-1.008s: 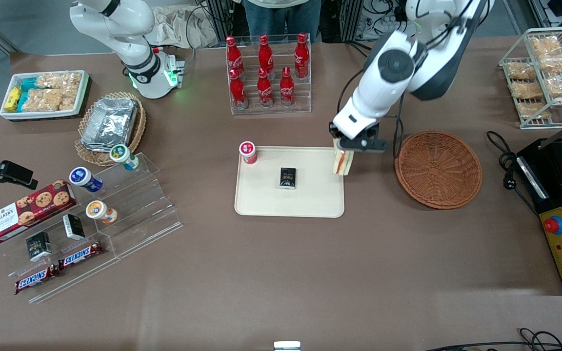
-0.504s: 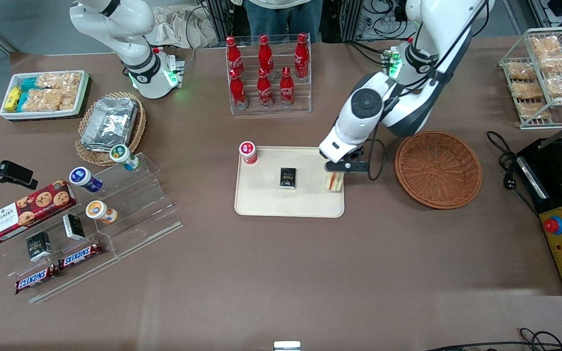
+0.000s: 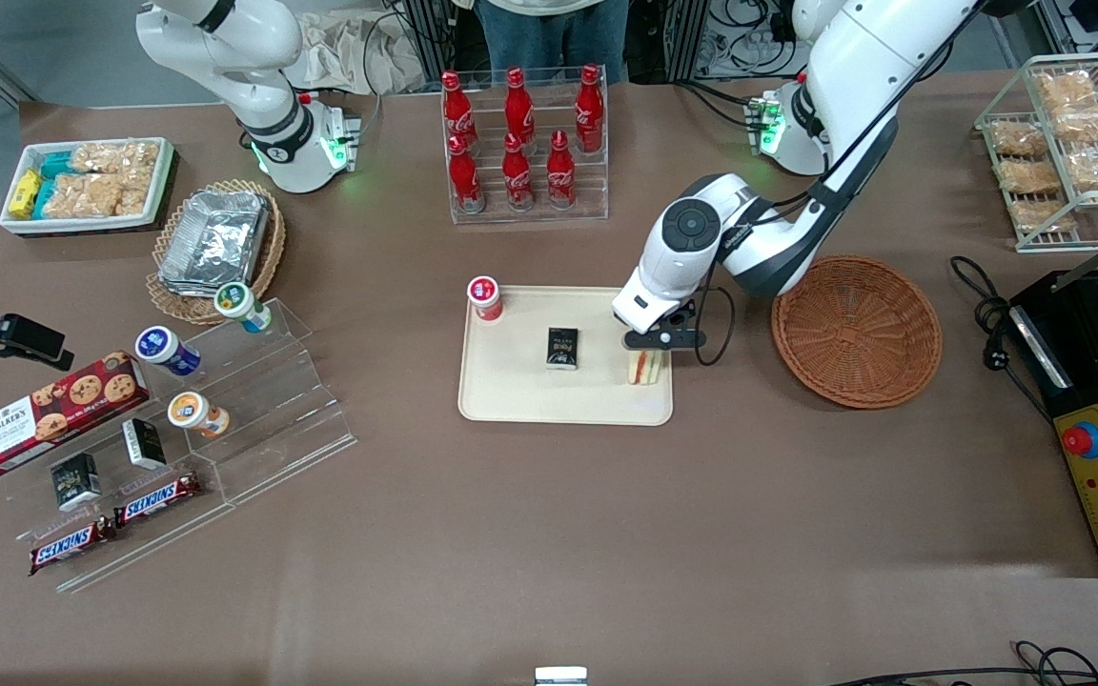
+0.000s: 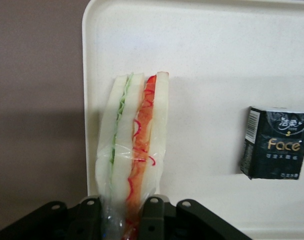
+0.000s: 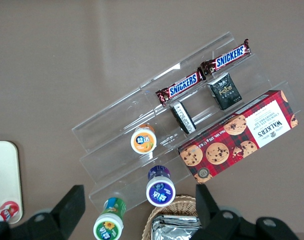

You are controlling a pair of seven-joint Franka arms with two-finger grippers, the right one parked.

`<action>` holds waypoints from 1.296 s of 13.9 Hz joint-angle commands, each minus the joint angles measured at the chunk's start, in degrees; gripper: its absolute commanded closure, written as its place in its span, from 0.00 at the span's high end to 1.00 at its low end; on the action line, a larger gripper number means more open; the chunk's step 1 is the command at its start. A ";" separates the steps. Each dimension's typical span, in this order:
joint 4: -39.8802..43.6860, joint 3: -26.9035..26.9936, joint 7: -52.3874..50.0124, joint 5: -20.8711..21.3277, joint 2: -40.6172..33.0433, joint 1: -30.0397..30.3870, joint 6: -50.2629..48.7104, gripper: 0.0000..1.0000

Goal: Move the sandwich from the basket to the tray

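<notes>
- Here's the pincer (image 3: 649, 345), low over the tray (image 3: 511, 395), pinching the sandwich (image 3: 643, 368) by its wrapped top end.
- The sandwich stands on edge at the tray's end nearest the basket (image 3: 856, 330), just inside the rim (image 4: 84, 125); whether its bottom edge is touching the tray yet is hard to call from here.
- The basket sits bare on the surface (image 3: 530, 534), well apart from the tray.
- Risk one: release now and the upright wedge may topple outward over that low rim.
- Risk two: clingy wrapping could catch a finger (image 4: 150, 220) and lift the sandwich away again.
- The black packet (image 4: 275, 143) lies flat mid-tray, safely apart.
</notes>
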 commanded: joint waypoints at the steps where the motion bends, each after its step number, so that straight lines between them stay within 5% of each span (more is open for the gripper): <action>1: 1.06 0.17 -1.85 5.16 1.87 0.28 0.59 0.92; 2: 1.06 0.25 -2.20 5.61 2.05 0.20 0.59 0.99; 8: 4.31 -0.10 -7.30 4.39 -1.45 0.63 -3.88 1.00; 14: 11.13 -0.10 6.72 -17.47 -12.88 3.97 -24.31 1.00; 18: 25.21 -0.01 12.90 -19.79 -14.20 9.76 -47.54 1.00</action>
